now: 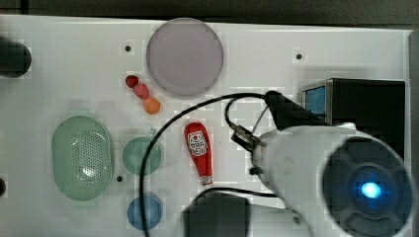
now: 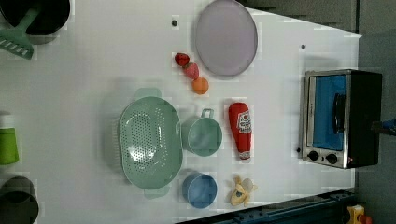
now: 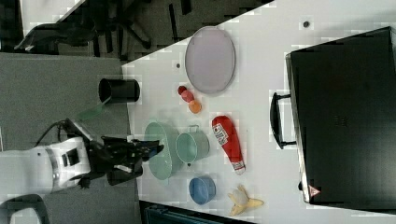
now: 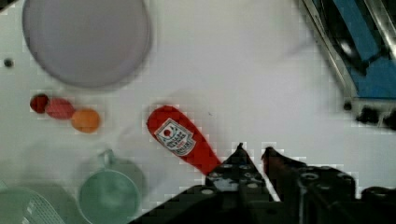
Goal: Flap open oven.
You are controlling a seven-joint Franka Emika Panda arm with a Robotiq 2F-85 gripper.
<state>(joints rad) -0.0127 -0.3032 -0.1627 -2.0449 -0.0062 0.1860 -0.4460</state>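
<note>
The oven (image 2: 362, 116) stands at the left view's right, a black box with a silver front frame. Its blue glass door (image 2: 327, 112) is shut flat against the frame, with the dark bar handle (image 2: 338, 112) across it and small knobs (image 2: 322, 157) beside it. In the right view the oven (image 3: 345, 116) is a large black top with the handle (image 3: 276, 120) sticking out. My gripper (image 4: 253, 150) hangs high above the table, apart from the oven, fingertips close together with nothing between them. The oven's front corner (image 4: 359, 60) lies off to one side of the gripper.
A red ketchup bottle (image 1: 199, 152) lies mid-table, just in front of the fingertips (image 4: 240, 148). A grey plate (image 1: 184, 56), three small fruits (image 1: 142, 92), a green colander (image 1: 81, 157), a green cup (image 1: 142, 155), a blue bowl (image 1: 144, 211) and a banana (image 2: 242, 190) sit further from the oven.
</note>
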